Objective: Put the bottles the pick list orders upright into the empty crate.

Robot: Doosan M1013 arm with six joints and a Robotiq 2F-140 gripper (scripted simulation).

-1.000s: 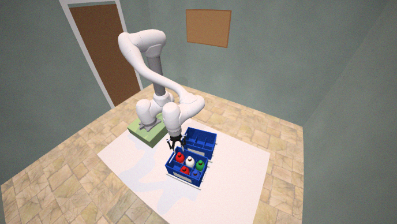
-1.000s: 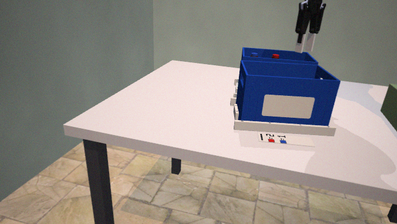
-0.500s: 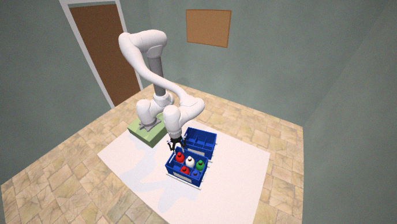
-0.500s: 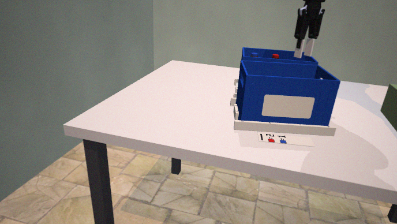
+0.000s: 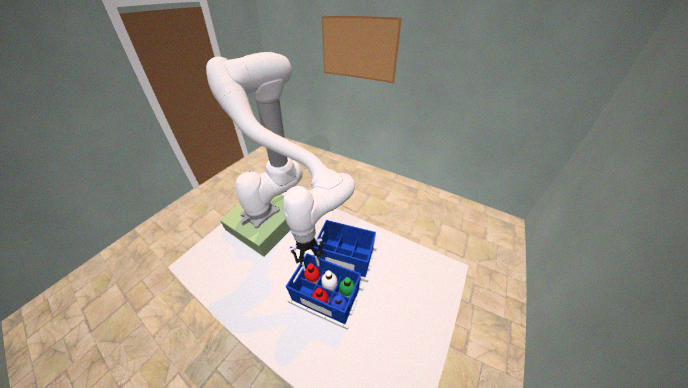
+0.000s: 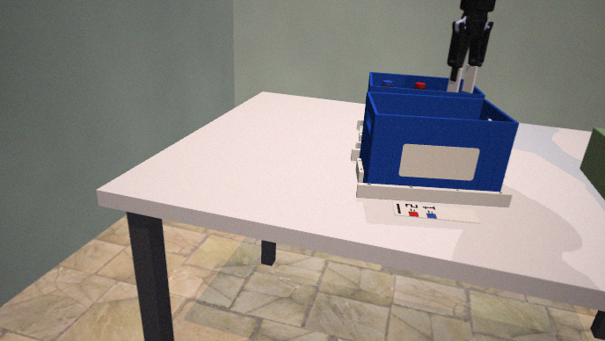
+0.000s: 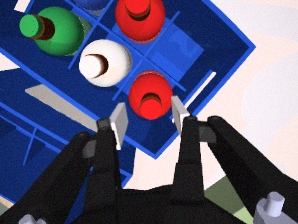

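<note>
As the end effector (image 5: 306,262) (image 6: 462,91) (image 7: 149,109) stands part-open and unloaded, you should grip the smooth, likely slippery red bottle (image 5: 311,273) (image 7: 150,95) squarely below its cap.

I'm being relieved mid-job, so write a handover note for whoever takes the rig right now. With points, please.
Gripper (image 5: 310,261) (image 6: 461,90) (image 7: 149,109): partly open, holding nothing, fingers over the bottle crate (image 5: 337,314) (image 6: 422,78) (image 7: 244,45) near the corner red bottle (image 5: 312,275) (image 7: 150,92).
Pick list (image 6: 457,216): two red, one blue.
Where: the other red bottle (image 5: 320,296) (image 6: 419,85) (image 7: 140,25), blue bottle (image 5: 338,303) (image 6: 387,83) (image 7: 92,3), white bottle (image 5: 329,281) (image 7: 110,62) and green bottle (image 5: 347,287) (image 7: 65,32) stand in the bottle crate too.
Done: no bottle visible in the empty crate (image 5: 362,262) (image 6: 382,154) (image 7: 65,154).
Left: transfer both reds and the blue upright, release; white and green stay.
</note>
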